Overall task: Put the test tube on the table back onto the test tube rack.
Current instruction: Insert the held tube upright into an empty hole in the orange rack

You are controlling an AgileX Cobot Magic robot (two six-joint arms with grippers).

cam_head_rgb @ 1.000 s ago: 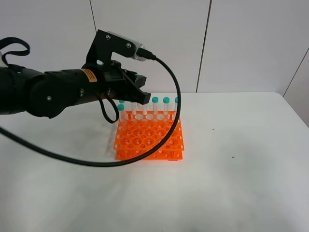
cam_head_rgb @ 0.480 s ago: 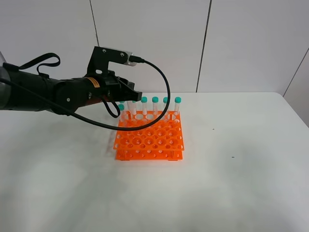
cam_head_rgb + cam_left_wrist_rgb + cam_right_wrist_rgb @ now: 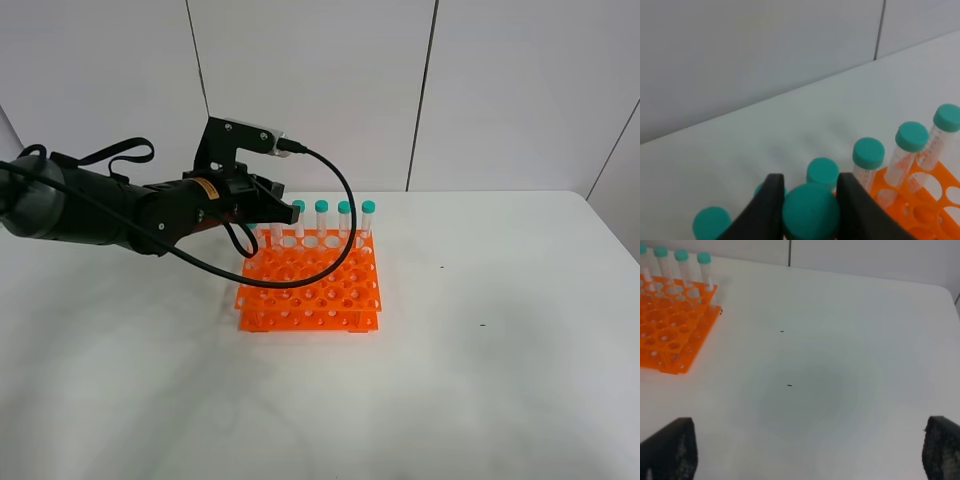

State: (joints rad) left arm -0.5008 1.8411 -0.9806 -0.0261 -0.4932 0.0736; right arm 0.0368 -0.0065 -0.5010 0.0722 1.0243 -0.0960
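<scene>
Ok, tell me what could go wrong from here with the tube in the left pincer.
1. The left pincer grips the test tube by its cap, so it may tilt and miss its hole.
2. The racked tubes stand close by; the fingers could knock them.
3. A mis-aimed tip might shove the test tube rack.

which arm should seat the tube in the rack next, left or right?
Left. The left gripper is shut on the test tube at its teal cap, right by the test tube rack back row. The right gripper is open, holds nothing, and hangs over bare table away from the rack.
</scene>
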